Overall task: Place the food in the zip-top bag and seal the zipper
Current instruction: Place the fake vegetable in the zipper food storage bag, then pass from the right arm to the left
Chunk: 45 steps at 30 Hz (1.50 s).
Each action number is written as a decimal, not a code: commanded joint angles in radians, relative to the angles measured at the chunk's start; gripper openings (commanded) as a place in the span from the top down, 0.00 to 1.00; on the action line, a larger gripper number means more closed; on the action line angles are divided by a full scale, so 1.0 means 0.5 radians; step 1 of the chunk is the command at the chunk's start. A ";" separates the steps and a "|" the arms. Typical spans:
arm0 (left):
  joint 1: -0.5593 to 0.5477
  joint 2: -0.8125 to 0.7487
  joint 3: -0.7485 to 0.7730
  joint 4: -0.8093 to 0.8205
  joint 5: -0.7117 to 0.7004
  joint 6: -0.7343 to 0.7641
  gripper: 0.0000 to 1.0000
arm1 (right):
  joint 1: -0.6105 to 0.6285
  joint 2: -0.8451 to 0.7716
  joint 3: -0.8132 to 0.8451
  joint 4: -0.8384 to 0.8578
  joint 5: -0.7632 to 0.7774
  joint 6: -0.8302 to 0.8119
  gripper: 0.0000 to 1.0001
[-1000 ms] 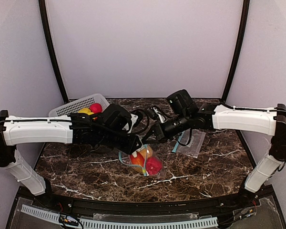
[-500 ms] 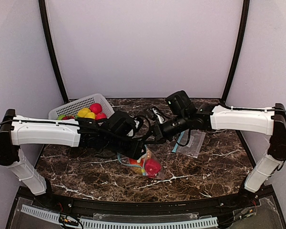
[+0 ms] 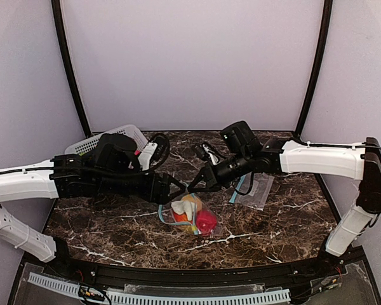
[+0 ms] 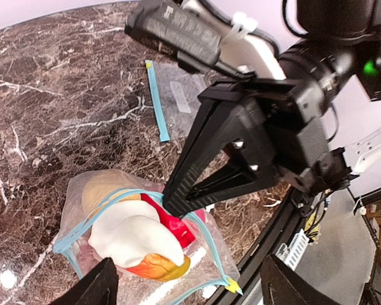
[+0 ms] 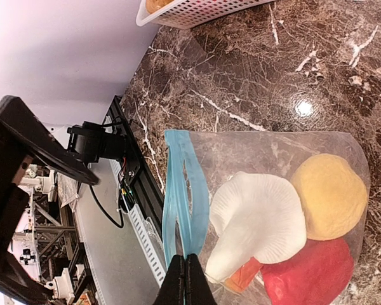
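The clear zip-top bag point(image 3: 206, 230) with a blue zipper point(image 5: 181, 190) lies at mid-table, its mouth held up. Inside it is food: a white-capped mushroom point(image 4: 130, 232), a red piece point(image 5: 311, 276) and a yellow-orange round piece point(image 5: 330, 197). My right gripper point(image 5: 185, 279) is shut on the zipper edge of the bag, and in the left wrist view its fingertips point(image 4: 174, 206) pinch the rim. My left gripper point(image 4: 197, 289) stands open just above and to the left of the bag's mouth, with nothing gripped.
A white lattice basket point(image 3: 92, 143) stands at the back left, mostly behind my left arm. A second, flat zip bag point(image 3: 257, 189) lies to the right of the arms. Black cables trail behind the grippers.
My left gripper has opened and drawn back to the left from the bag's mouth. A white mushroom now shows in the bag. The right gripper keeps its hold on the zipper edge.
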 commanded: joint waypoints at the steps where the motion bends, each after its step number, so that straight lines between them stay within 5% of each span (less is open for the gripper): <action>1: 0.011 -0.214 -0.137 -0.020 -0.034 -0.203 0.21 | 0.000 -0.002 0.062 0.045 0.025 -0.033 1.00; 14: 0.183 -0.283 -0.735 0.400 0.282 -0.723 0.16 | 0.000 -0.013 0.069 0.036 0.045 -0.056 1.00; 20: 0.190 -0.221 -0.849 0.610 0.372 -0.804 0.46 | -0.002 -0.021 0.056 0.034 0.058 -0.054 1.00; 27: 0.194 -0.140 -0.845 0.734 0.404 -0.823 0.65 | -0.001 -0.006 0.071 0.031 0.064 -0.064 1.00; 33: 0.195 -0.139 -0.803 0.771 0.374 -0.820 0.92 | 0.027 0.026 0.136 -0.030 0.151 -0.155 1.00; 45: 0.220 -0.128 -0.740 1.053 0.185 -0.866 0.99 | 0.167 0.183 0.296 -0.208 0.320 -0.361 1.00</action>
